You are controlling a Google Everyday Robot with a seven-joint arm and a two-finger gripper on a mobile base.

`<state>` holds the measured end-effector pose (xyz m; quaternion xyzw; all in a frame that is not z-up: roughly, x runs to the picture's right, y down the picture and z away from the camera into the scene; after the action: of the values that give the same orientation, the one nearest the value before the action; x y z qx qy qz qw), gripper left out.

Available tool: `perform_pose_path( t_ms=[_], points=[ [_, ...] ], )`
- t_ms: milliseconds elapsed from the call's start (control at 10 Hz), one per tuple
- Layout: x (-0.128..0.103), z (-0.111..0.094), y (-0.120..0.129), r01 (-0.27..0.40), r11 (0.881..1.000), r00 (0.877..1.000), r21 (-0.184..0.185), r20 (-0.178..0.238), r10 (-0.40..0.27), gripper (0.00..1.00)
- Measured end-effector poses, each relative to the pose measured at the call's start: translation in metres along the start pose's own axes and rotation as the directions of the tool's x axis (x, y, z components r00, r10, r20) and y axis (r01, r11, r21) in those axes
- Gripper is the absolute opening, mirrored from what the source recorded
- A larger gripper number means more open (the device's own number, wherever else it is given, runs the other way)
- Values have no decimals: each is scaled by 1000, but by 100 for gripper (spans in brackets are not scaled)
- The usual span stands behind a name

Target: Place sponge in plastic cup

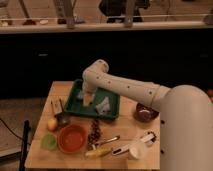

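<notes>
Now the tool (pixel 88 96) is above the green tray (pixel 111 95) at the far side of the desk (pixel 127 127). It hovers by a grey-blue block that looks to be the sponge (pixel 89 102). Whether the tool is wide, narrow or already holding that block, one cannot tell from this view. So this reads as the pick-up step, with the sponge in the tray and no cup anywhere near it.

The next move calls for a firm hold, a straight lift over the tray's rim, then a carry toward the near edge. Two cups wait there: a white cup (pixel 134 150) at the near right and a small green cup (pixel 48 142) at the near left. Either could be the plastic cup, and the view does not settle it.

A pale crumpled thing (pixel 104 105) lies just right of the sponge in the tray and could get nudged on the lift. Between tray and cups lie an orange bowl (pixel 72 138), a dark cluster (pixel 94 132), a banana (pixel 98 151) and cutlery (pixel 108 141), so the carry wants height. A dark bowl (pixel 145 113) sits right, and a yellow fruit (pixel 52 124) left.
</notes>
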<state>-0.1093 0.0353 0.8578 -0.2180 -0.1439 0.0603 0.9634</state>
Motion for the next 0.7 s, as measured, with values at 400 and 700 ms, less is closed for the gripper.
perform_pose_path(
  t_ms=[400,700],
  points=[
    [1,25,3,-35,999,999,-16,5,35,80],
    [2,35,-3,-80,997,997,9,10,80,80]
  ],
)
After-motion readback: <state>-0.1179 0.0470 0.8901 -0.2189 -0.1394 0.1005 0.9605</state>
